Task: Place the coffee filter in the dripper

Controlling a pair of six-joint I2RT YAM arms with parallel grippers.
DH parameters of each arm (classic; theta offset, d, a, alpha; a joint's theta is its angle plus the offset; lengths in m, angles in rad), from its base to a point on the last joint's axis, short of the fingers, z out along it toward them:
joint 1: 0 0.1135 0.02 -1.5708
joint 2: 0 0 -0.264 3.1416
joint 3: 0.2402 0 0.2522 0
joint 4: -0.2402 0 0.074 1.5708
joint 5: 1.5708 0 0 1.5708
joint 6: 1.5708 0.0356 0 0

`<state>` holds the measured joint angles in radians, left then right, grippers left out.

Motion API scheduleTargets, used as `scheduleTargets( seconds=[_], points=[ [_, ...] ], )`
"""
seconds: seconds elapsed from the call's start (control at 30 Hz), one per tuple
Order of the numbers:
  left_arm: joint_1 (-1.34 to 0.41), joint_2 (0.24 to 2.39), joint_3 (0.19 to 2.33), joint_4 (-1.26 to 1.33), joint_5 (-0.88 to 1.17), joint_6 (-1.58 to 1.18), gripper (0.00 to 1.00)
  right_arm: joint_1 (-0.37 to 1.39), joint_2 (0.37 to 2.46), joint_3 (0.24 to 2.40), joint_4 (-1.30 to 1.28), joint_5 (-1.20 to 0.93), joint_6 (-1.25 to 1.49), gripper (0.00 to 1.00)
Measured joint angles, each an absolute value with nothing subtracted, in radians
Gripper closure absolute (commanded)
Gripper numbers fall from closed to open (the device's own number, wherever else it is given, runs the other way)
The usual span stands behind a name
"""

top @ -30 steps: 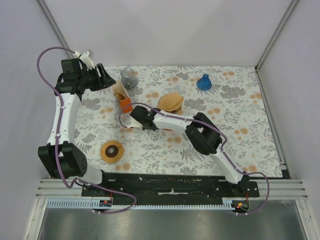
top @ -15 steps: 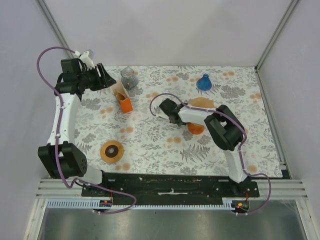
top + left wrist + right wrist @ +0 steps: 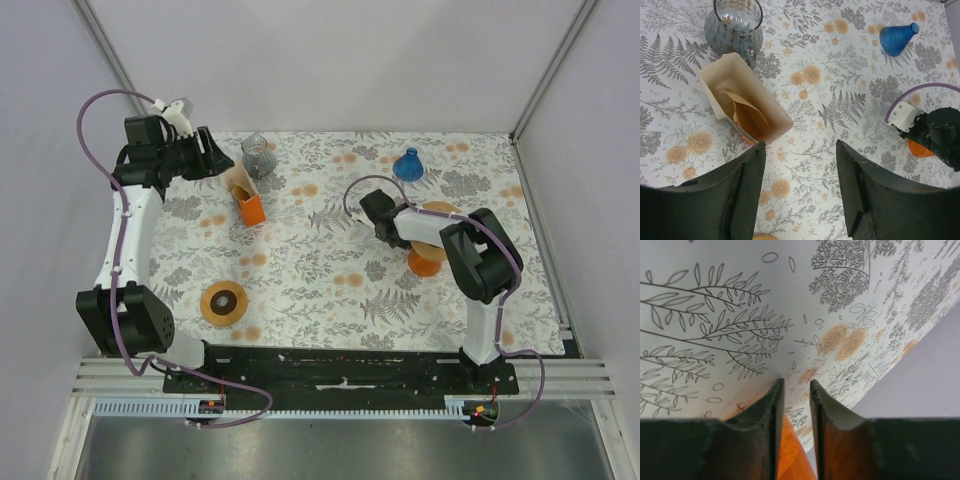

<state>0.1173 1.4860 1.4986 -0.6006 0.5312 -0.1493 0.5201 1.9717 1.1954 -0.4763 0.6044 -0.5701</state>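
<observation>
The coffee filters (image 3: 747, 115) are seen as tan paper standing in an open carton (image 3: 710, 95) toward the far-left corner of the worktop (image 3: 330, 290), just beside a glass carafe (image 3: 732, 30). The carton's mouth is turned upward, which is judged to leave the filters reachable from above. The left jaws are held over that corner, spread wide, with nothing between them and nothing touched. The carton lies just beyond their tips in the left wrist view, so a reach for a filter is judged to be the purpose of the pose.

An orange object (image 3: 428, 260), taken to be the dripper, is seen toward the right edge of the worktop, partly covered by the right arm (image 3: 425, 228). A tan rounded shape (image 3: 436, 209) shows just behind it. Whether this is a filter already seated cannot be told, as the arm crosses it. The right jaws are carried low and close to the orange object, perhaps to steady it or set it down. In the right wrist view they are parted only by a narrow slit, through which the patterned worktop is seen. Nothing is pinched there. An orange surface shows behind their bases, and whether it is touched cannot be told.

A blue cone (image 3: 407, 165) stands by the far edge, and a brown ring (image 3: 225, 302) lies toward the near-left corner. Neither is touched.
</observation>
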Motion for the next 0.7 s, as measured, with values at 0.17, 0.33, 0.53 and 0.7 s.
scheduleTargets(
  seconds=[0.17, 0.33, 0.53, 0.7],
  points=[
    [0.027, 1.562, 1.566, -0.602, 0.432, -0.064, 0.35, 0.522, 1.929, 1.217, -0.481, 0.533, -0.535, 0.22],
    [-0.134, 1.748, 1.754, -0.631, 0.261, 0.066, 0.32, 0.522, 1.874, 1.289, -0.473, 0.392, -0.505, 0.02],
    [-0.182, 2.034, 2.077, -0.672, 0.128, 0.13, 0.31, 0.525, 1.797, 1.393, -0.454, 0.227, -0.478, 0.02],
    [-0.196, 2.244, 2.291, -0.72, 0.001, 0.183, 0.31, 0.526, 1.744, 1.472, -0.437, 0.12, -0.451, 0.02]
  ],
)
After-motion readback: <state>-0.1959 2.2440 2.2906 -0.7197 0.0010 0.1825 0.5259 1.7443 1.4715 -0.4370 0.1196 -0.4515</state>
